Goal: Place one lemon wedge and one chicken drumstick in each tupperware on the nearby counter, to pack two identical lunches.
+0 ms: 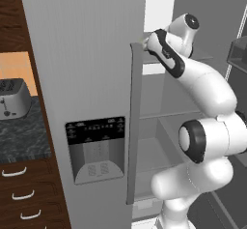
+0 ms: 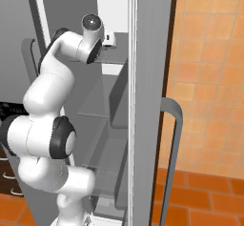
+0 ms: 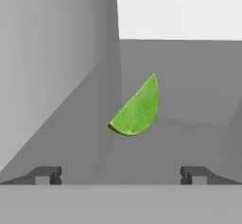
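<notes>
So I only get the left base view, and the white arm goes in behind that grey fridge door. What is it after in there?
Observer: The hand view shows a green lemon wedge sitting just ahead of the hand, on a grey floor.
Operator: Has it grabbed it?
Observer: No. The fingers stand wide open, and the wedge is apart from both, roughly midway between them.
Operator: Which shelf is that?
Observer: In the right base view the arm ends level with the fridge's upper shelf.

Kitchen: fridge (image 1: 91, 78), toaster (image 1: 13, 98), marbled counter (image 1: 21, 136).
</notes>
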